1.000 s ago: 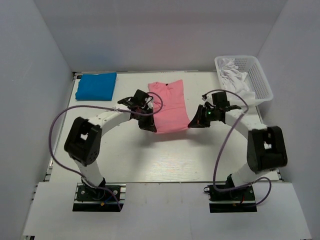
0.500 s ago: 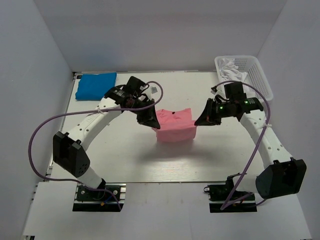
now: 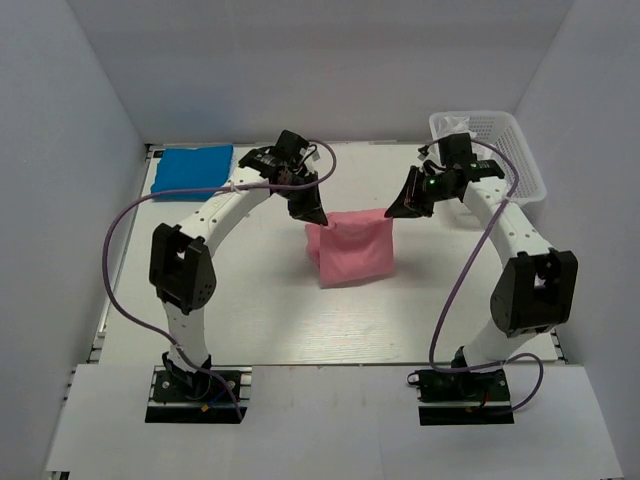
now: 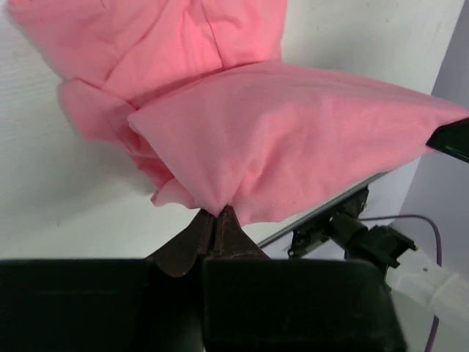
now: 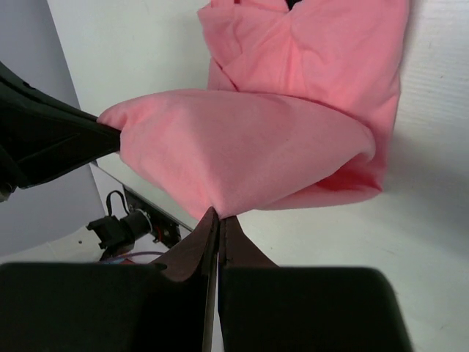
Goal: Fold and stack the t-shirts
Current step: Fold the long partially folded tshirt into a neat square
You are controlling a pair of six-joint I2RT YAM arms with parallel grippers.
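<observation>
The left hand (image 3: 317,217) and right hand (image 3: 391,212), each pinching the salmon-pink t-shirt (image 3: 352,255), had raised its edge off the tabletop (image 3: 250,310), mid-fold

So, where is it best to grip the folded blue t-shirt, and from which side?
Probably its right edge, coming down from the open side of the table. The blue t-shirt lies flat, a folded rectangle in the far left corner; the wall crowds its left edge.

I see my left gripper (image 4: 218,218) pinched tight on a fold of the salmon-pink t-shirt (image 4: 293,139). The cloth fans from 10 to 3 o'clock over the white table (image 4: 44,213).
</observation>
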